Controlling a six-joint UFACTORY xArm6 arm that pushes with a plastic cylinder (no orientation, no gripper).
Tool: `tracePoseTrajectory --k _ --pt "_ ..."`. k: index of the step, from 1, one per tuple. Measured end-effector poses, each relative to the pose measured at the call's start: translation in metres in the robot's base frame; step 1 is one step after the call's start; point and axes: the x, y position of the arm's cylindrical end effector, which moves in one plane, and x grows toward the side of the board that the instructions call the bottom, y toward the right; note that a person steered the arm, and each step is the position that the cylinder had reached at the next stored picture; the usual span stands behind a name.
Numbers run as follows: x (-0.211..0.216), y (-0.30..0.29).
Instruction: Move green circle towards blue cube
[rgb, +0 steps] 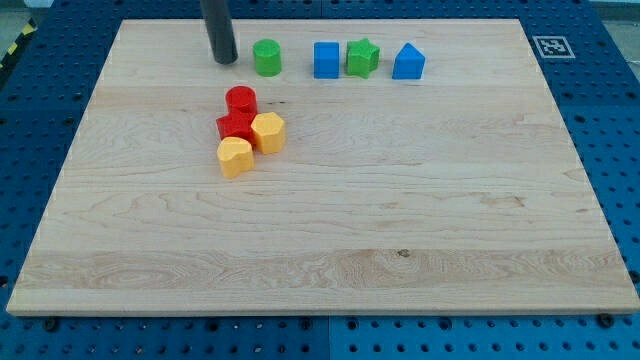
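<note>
Bare counter (330, 260) nearest. Tool's tip (224, 59) just left of green circle (267, 58), holding nothing; blue cube (326, 60) beyond to view's right, same row.

Green star (363, 57), blue wedge (408, 62), clustered red (240, 100) and yellow blocks (268, 131)

Green circle (267, 57): a short upright cylinder, seen near the view's top edge of the board. Blue cube (326, 60): set upright to the view's right of it, in the same row, near but apart; a gap is seen between them.
</note>
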Motion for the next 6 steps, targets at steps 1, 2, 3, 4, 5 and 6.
tracePoseTrajectory --k 1,2,3,4,5,6 --pt "0.000 0.017" --pt "0.000 0.023" --pt "0.000 0.025" --pt "0.000 0.026" --pt "0.000 0.027" --pt "-0.003 0.029"
